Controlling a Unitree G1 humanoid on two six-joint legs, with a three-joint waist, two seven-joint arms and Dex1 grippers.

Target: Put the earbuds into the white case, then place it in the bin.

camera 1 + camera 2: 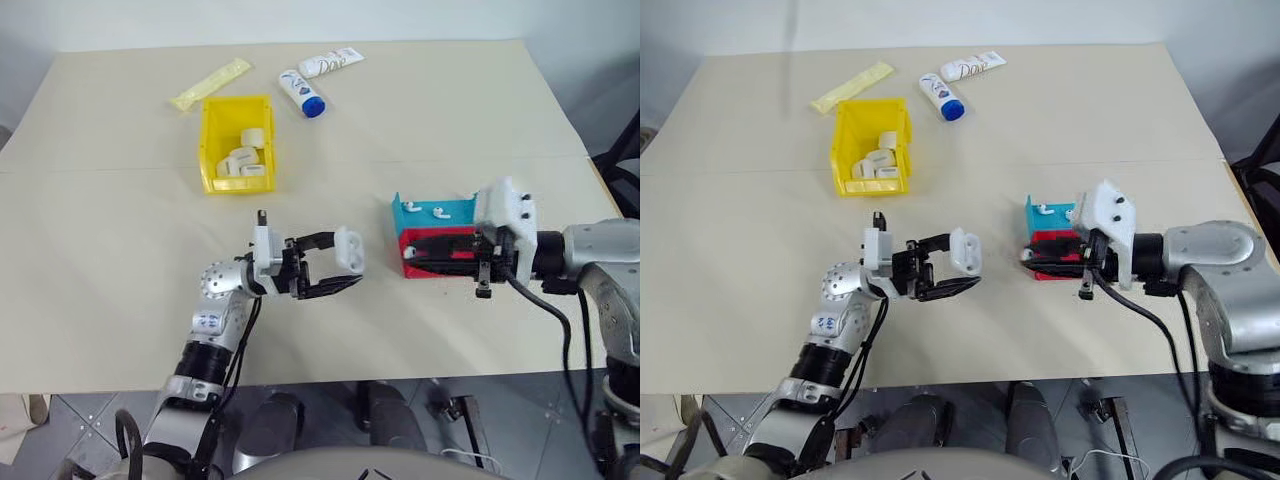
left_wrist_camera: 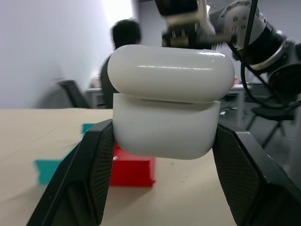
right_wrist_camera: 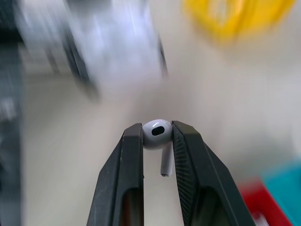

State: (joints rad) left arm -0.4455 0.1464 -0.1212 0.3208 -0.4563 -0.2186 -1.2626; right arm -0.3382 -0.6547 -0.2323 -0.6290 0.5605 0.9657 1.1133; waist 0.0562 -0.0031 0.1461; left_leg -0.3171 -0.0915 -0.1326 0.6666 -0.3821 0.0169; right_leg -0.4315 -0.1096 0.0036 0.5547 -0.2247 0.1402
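My left gripper [image 1: 350,262] is shut on the white case [image 1: 350,247] and holds it above the table, in front of the bin. In the left wrist view the case [image 2: 171,106] sits between both fingers with its rounded lid on top. My right gripper [image 3: 156,128] is shut on one earbud [image 3: 156,132], stem hanging down; it points left over the tray toward the case [image 1: 408,253]. Two more earbuds [image 1: 410,209] [image 1: 438,212] lie in the tray's blue part. The yellow bin [image 1: 210,125] stands farther back on the left.
The blue-and-red tray [image 1: 455,208] sits right of centre under my right gripper. Several white cases lie inside the bin. A Dove tube [image 1: 330,62], a blue-capped bottle [image 1: 302,93] and a yellow packet [image 1: 210,84] lie at the back. A person [image 2: 124,35] sits beyond the table.
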